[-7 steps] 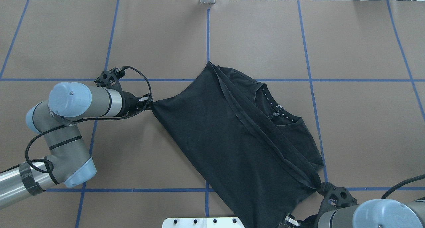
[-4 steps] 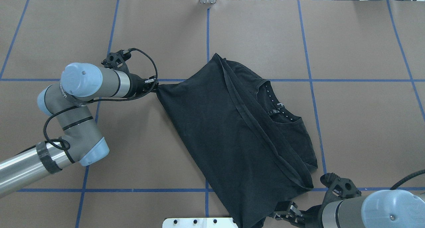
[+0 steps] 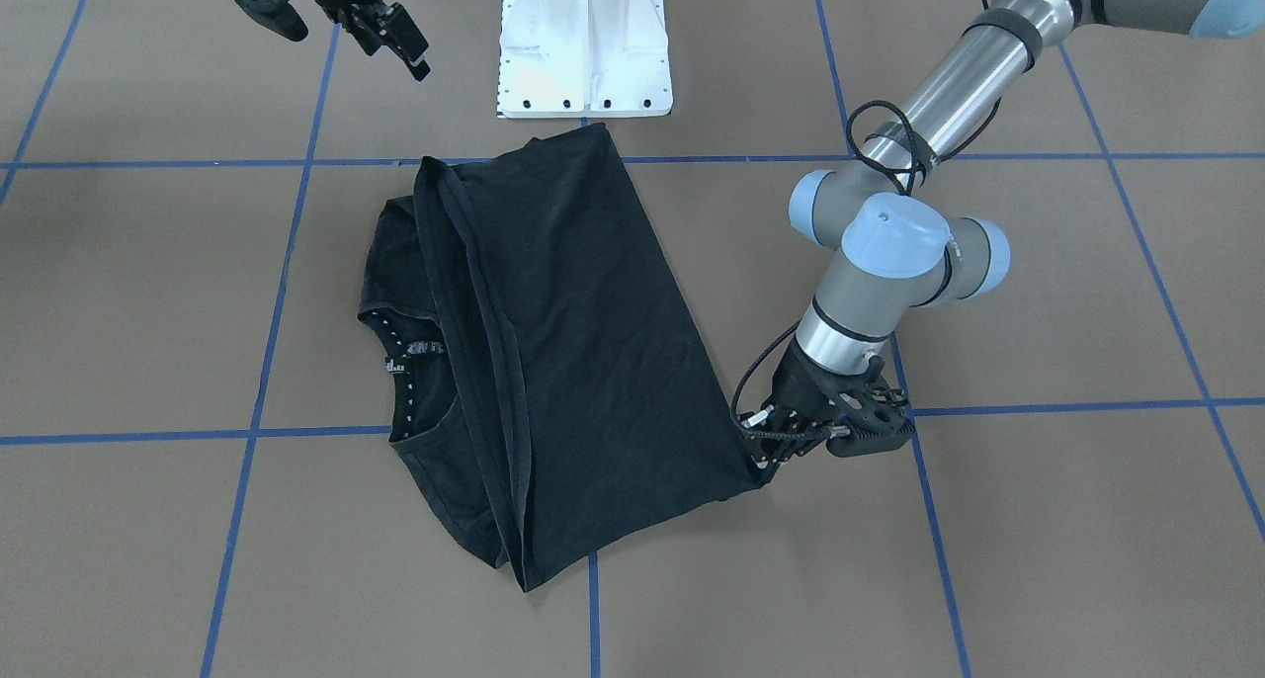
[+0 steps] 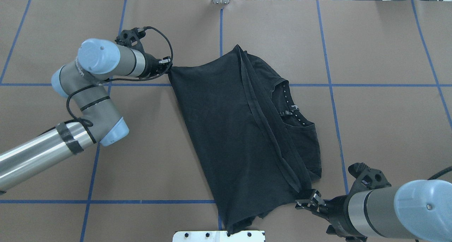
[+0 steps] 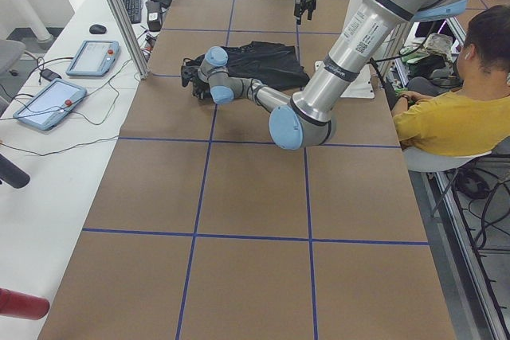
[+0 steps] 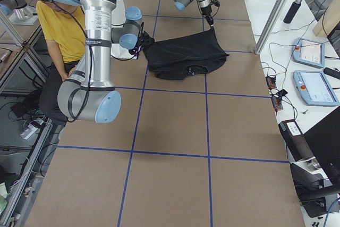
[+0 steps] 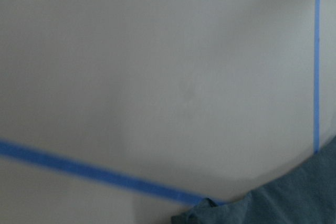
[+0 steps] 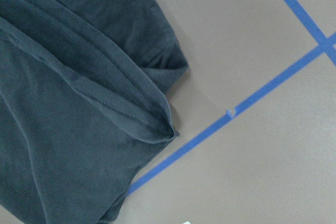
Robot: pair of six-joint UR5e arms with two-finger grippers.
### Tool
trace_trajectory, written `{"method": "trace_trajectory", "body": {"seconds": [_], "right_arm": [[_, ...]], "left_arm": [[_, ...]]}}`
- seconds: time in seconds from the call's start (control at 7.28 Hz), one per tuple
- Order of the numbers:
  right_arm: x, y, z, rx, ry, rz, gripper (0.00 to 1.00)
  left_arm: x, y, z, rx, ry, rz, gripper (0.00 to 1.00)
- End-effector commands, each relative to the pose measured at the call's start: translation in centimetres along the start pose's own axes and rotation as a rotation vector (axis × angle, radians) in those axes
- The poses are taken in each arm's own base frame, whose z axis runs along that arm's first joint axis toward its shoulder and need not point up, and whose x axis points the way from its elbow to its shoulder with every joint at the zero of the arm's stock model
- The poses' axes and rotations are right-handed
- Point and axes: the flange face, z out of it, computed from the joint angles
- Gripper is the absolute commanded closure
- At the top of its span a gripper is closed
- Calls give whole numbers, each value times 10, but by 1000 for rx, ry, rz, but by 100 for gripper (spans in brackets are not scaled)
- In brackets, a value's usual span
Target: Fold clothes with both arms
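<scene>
The black T-shirt [image 4: 240,129] lies folded lengthwise on the brown table, also in the front view [image 3: 573,342]. Its print is hidden; the small white collar logo [image 4: 295,108] shows. My left gripper [image 4: 166,66] is shut on the shirt's far-left corner, low over the table, also in the front view [image 3: 766,441]. My right gripper [image 4: 306,200] is open and empty, just right of the shirt's near hem and apart from it; it is raised above the table in the front view [image 3: 395,38]. The right wrist view shows the folded hem [image 8: 147,119] below.
The white pedestal base [image 4: 212,236] stands at the near edge, touching the shirt's near hem. Blue tape lines [image 4: 328,85] cross the table. A person in yellow [image 5: 446,117] sits beside the base. Tablets [image 6: 313,86] lie on a side table.
My left gripper has dragged its shirt corner away from the robot. My right gripper has let go of the near hem and opened; the shirt has turned and is still being dragged.
</scene>
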Motion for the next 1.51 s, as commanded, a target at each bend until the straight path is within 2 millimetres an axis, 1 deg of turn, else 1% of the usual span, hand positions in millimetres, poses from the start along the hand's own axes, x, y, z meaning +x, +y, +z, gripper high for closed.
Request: {"method": "trace_trajectory", "body": {"seconds": [0.0,0.14,0.27,0.41,0.55,0.69,0.82,0.96,1.1,1.24,1.37], "right_arm": [[-22,-23,-7,58,-61,5,0],[-35,-28,-11,68,-91,13,0],[-38,-29,-12,74,-101,14,0],[-44,-29,-10,98,-122,11,0],[-57,-29,0,123,-142,13,0],[-68,-33,17,152,-144,17,0],[-83,-36,19,157,-157,7,0],[-88,-34,22,159,-127,-95,0],[-95,-23,36,97,-35,-265,11],[-112,-11,50,81,35,-444,15],[-126,7,70,67,98,-614,23]], "left_arm": [[23,-35,39,32,38,31,100],[31,-43,56,49,56,65,100],[36,-47,59,72,49,90,100],[38,-52,59,76,43,103,92],[38,-52,61,75,39,108,48],[33,-78,47,101,40,134,0],[43,-86,34,118,60,181,0],[26,-75,18,96,64,185,0],[-20,-52,-10,45,86,189,0],[-59,-33,-33,14,105,194,0],[-79,-24,-49,12,113,196,0]]}}
